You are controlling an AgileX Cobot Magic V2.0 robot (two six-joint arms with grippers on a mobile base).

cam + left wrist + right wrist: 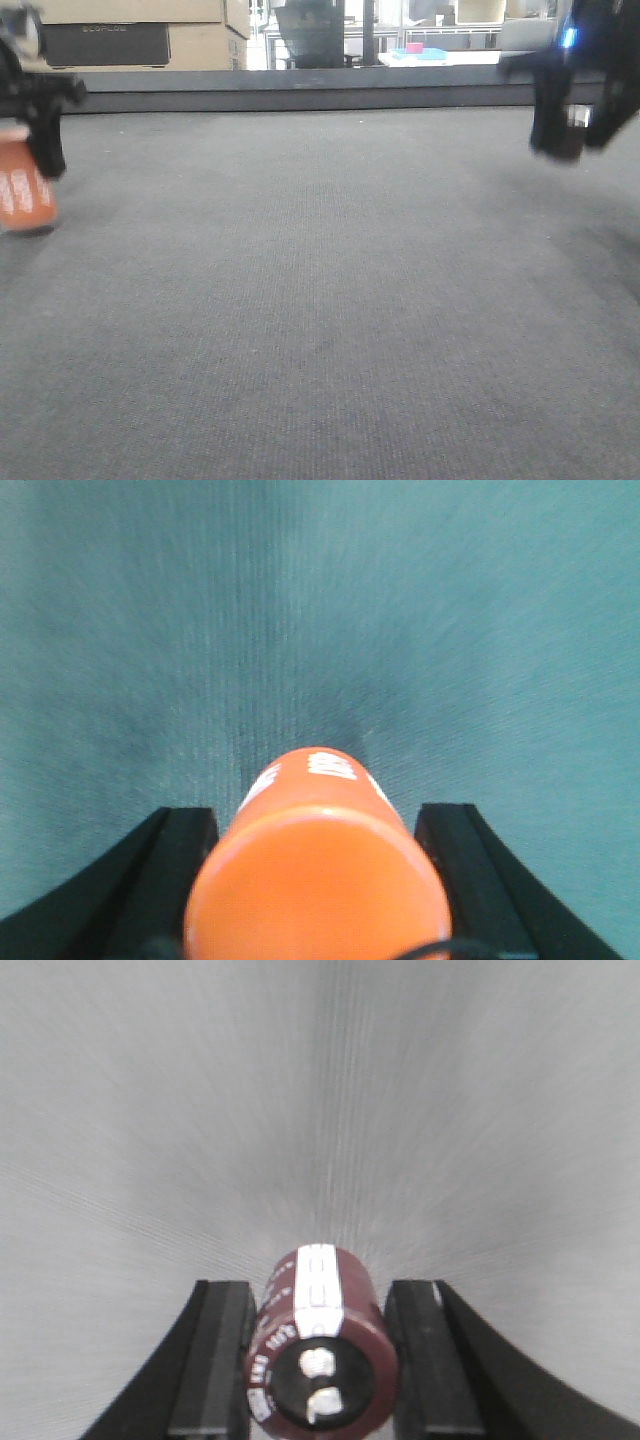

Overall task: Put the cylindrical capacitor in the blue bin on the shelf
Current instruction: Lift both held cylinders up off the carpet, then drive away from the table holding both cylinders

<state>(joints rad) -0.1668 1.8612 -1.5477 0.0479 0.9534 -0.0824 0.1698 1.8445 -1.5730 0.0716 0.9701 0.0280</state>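
Note:
The cylindrical capacitor point(322, 1355), dark brown with a pale stripe and two silvery terminals on its top, sits between the black fingers of my right gripper point(320, 1295), which is shut on it. In the front view that gripper point(563, 135) hangs above the grey mat at the upper right, blurred. At the far left my left gripper point(42, 150) is shut on a larger orange cylinder point(24, 195) with white print; its base is at the mat. From the left wrist the orange cylinder point(318, 880) fills the gap between the fingers point(178, 865). The blue bin and the shelf are out of view.
A grey carpet-like mat point(320, 300) covers the table up to a dark raised back edge point(300, 98). Behind it stand cardboard boxes point(140, 35), a dark chair point(310, 35) and a far table with a small pink and blue item point(418, 50).

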